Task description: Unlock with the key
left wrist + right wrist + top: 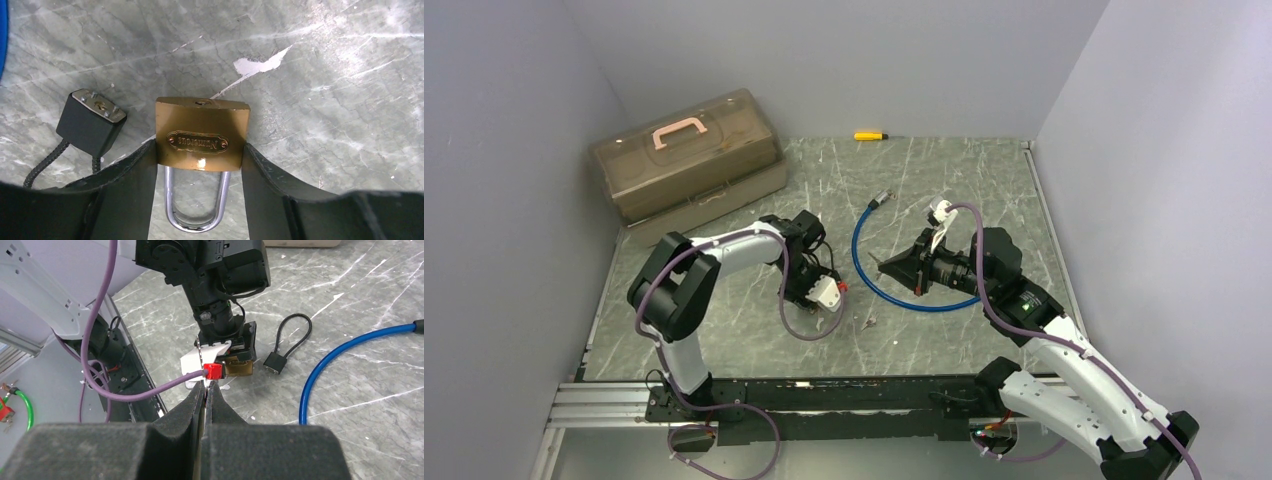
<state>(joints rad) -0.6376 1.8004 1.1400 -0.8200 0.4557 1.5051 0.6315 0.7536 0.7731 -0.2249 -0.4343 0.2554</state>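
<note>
A brass padlock point(202, 132) with a steel shackle point(197, 210) sits between my left gripper's point(199, 150) fingers, low over the table. Its keyhole edge points away from the wrist. In the top view the left gripper point(824, 298) points down near the table's middle. In the right wrist view the padlock point(239, 367) shows just beyond my right gripper point(206, 386). The right jaws are pressed together on a thin metal blade point(199, 352), seen edge-on, that looks like the key. In the top view the right gripper point(886, 264) is level and points left toward the left gripper, a short gap away.
A black cable lock point(90, 122) lies beside the padlock point(274, 362). A blue cable point(864, 270) loops under the right gripper. A small key-like piece point(867, 321) lies on the table. A tan toolbox point(689, 165) and a yellow screwdriver point(869, 136) are at the back.
</note>
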